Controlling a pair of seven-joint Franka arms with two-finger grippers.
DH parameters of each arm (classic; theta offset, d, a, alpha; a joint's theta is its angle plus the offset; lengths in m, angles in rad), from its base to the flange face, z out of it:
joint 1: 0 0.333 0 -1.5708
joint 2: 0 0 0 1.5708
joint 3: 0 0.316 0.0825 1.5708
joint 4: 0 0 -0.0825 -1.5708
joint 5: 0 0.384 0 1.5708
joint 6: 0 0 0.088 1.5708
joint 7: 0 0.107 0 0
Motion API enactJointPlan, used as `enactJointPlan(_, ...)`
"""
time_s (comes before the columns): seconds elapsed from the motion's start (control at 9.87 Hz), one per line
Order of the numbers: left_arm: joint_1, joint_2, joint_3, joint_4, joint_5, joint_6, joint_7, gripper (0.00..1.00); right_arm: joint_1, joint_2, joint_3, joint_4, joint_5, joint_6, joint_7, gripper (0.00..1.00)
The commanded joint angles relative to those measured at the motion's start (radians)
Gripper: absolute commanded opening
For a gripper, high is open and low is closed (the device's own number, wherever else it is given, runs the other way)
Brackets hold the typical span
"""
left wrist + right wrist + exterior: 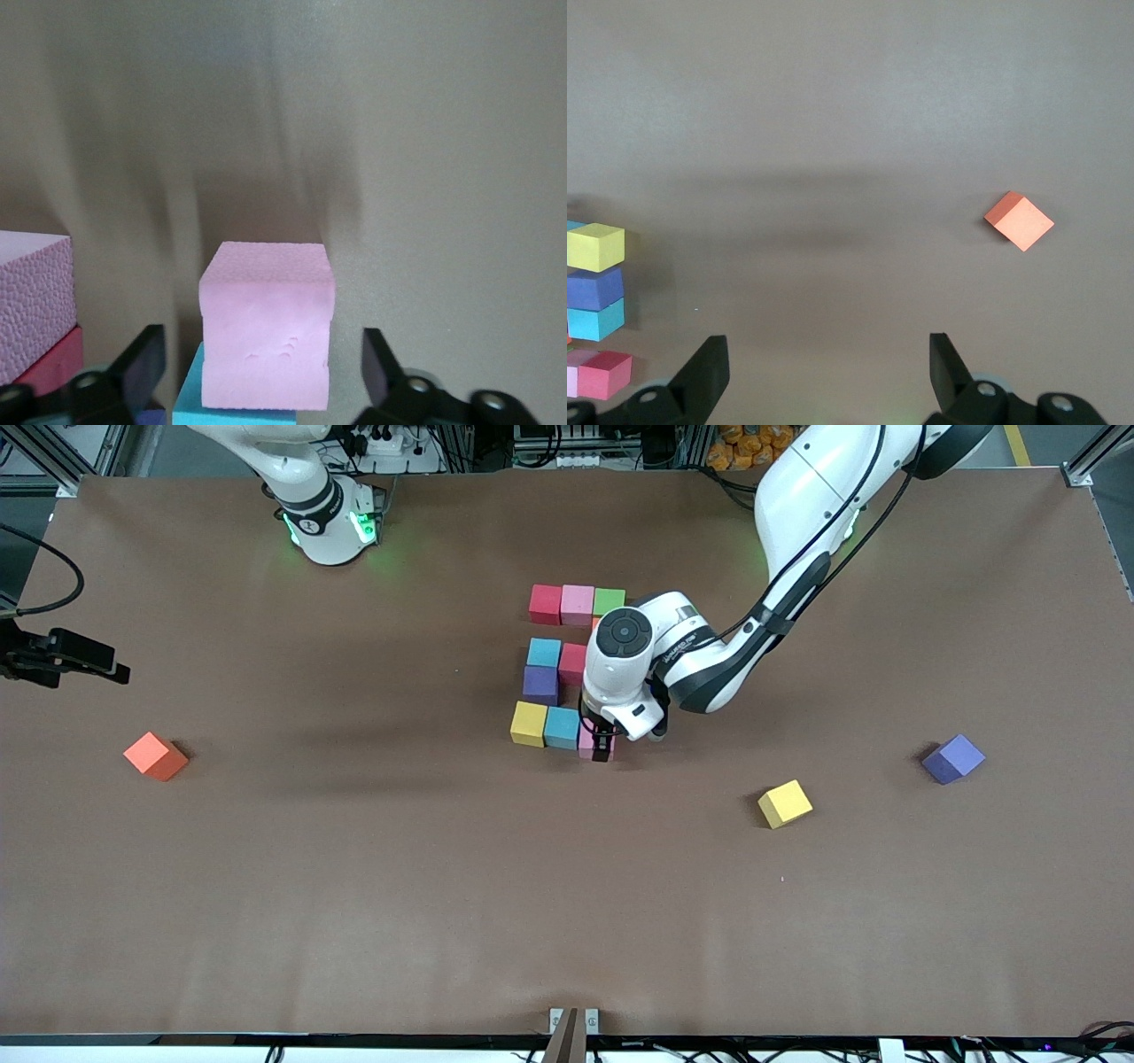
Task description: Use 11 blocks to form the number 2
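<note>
The number 2 [567, 677] is laid out of matte foam cubes near the middle of the brown desk [354, 886]. Its row farthest from the front camera is made of a red block [546, 603], a pink block [578, 604] and a green block [609, 600]. In the middle row a light blue block [544, 652] and a second red block [573, 662] are seen, with a purple block [540, 684] just below the blue one. The nearest row is formed by a yellow block [529, 723], another light blue block [562, 727] and a pink end block [266, 336], the last largely covered by the arm in the front view.

The left gripper [603, 737] is lowered around that pink end block, its fingers [142, 363] spread wide and clear of the cube's sides. The right gripper [828, 372] is held wide open and empty above the right arm's end of the desk, where that arm waits.

An orange block [156, 756], a spare yellow block [785, 803] and a spare purple block [953, 759] are left loose, well apart from the figure.
</note>
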Motion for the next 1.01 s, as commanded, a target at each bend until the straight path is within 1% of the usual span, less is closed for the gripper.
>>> enactJointPlan(0.0, -0.008, 0.013, 0.002, 0.018, 0.035, 0.007, -0.008, 1.0, -0.003, 0.008, 0.004, 0.024, 0.006, -0.009, 0.001, 1.0)
enactJointPlan(0.3, -0.014, -0.007, -0.001, 0.007, 0.1, -0.004, -0.014, 1.0, -0.003, 0.008, 0.004, 0.024, 0.006, -0.009, 0.001, 1.0)
enactJointPlan(0.61, 0.006, -0.062, -0.002, 0.009, 0.1, -0.012, 0.016, 1.0, -0.003, 0.009, 0.004, 0.024, 0.006, -0.009, 0.001, 1.0)
enactJointPlan(0.81, 0.023, -0.131, -0.002, 0.013, 0.088, -0.074, 0.133, 1.0, -0.003, 0.008, 0.004, 0.024, 0.007, -0.009, 0.001, 1.0)
enactJointPlan(0.91, 0.067, -0.168, -0.019, 0.015, 0.078, -0.079, 0.218, 1.0, -0.003, 0.009, 0.004, 0.024, 0.007, -0.009, 0.001, 1.0)
